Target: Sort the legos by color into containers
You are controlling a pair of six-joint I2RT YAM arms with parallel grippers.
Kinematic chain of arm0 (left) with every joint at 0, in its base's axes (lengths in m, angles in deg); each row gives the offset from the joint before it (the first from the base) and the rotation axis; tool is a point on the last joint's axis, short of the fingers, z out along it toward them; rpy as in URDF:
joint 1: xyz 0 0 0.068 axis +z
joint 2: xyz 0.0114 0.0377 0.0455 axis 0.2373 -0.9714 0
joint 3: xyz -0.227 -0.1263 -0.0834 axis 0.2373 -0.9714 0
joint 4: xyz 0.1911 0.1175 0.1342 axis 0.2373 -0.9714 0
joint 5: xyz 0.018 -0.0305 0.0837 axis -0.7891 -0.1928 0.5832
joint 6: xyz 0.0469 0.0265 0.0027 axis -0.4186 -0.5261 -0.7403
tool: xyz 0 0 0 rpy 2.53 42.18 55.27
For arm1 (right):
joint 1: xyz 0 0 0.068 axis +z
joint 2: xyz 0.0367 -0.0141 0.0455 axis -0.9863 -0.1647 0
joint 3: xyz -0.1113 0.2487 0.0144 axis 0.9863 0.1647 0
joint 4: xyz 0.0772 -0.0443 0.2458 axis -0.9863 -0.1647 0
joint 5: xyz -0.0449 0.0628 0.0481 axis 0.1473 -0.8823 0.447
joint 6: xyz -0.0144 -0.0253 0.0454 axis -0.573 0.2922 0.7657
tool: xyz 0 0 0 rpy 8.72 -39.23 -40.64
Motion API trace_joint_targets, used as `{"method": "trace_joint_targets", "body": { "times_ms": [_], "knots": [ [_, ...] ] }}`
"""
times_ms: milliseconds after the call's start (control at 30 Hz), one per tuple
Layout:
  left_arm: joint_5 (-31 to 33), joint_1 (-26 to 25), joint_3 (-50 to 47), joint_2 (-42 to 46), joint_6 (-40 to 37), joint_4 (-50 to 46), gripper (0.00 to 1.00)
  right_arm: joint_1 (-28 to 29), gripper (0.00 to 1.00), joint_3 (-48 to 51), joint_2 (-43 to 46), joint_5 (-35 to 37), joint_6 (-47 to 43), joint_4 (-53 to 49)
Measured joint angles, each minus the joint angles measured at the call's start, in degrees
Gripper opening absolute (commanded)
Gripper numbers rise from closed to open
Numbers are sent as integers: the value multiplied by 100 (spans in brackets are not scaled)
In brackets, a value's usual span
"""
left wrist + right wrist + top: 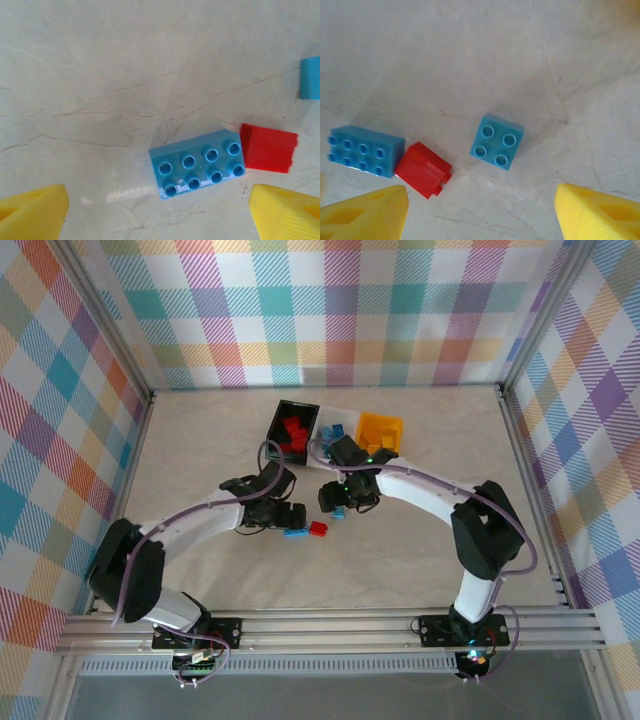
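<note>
Found the left gripper (160, 212) spread wide over an eight-stud blue brick (197, 162) touching a red brick (267, 148) at mid-frame, the right gripper (481, 212) spread less wide over a four-stud blue brick (496, 142) just right, and higher up the black bin (300, 410), white bin (322, 436) and yellow-orange bin (378, 426).

Pale marble-look tabletop (420, 440) with thin brown veins, pastel plaid walls (340, 310) on left, far and right sides, aluminium posts (100, 320) at far corners, aluminium rails (340, 625) along near edge, soft even light

Gripper (481, 194) spread wide; square blue brick (497, 142) ahead.
</note>
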State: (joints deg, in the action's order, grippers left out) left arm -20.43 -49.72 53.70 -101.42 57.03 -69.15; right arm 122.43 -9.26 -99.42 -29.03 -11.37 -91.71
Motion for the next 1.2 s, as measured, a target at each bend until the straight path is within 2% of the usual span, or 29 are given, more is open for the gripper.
{"method": "trace_joint_targets", "body": {
  "times_ms": [167,333,533,700,833,933,1200],
  "knots": [
    [168,20,-24,627,48,-116,93,20,74,-269,-562,203,205,-203],
    [221,31,-197,866,46,-179,93,20,70,-361,-785,341,341,-184],
    [223,114,-372,940,44,-278,93,20,59,-535,-1158,350,450,-157],
    [223,212,-422,1095,37,-282,93,28,43,-619,-1357,435,520,-192],
    [214,269,-518,1193,24,-278,93,55,41,-649,-1368,479,549,-186],
    [197,310,-586,1209,22,-280,93,94,35,-658,-1368,518,549,-192],
    [155,319,-643,1215,24,-262,93,94,35,-841,-1132,603,501,-330]
  ]
}}
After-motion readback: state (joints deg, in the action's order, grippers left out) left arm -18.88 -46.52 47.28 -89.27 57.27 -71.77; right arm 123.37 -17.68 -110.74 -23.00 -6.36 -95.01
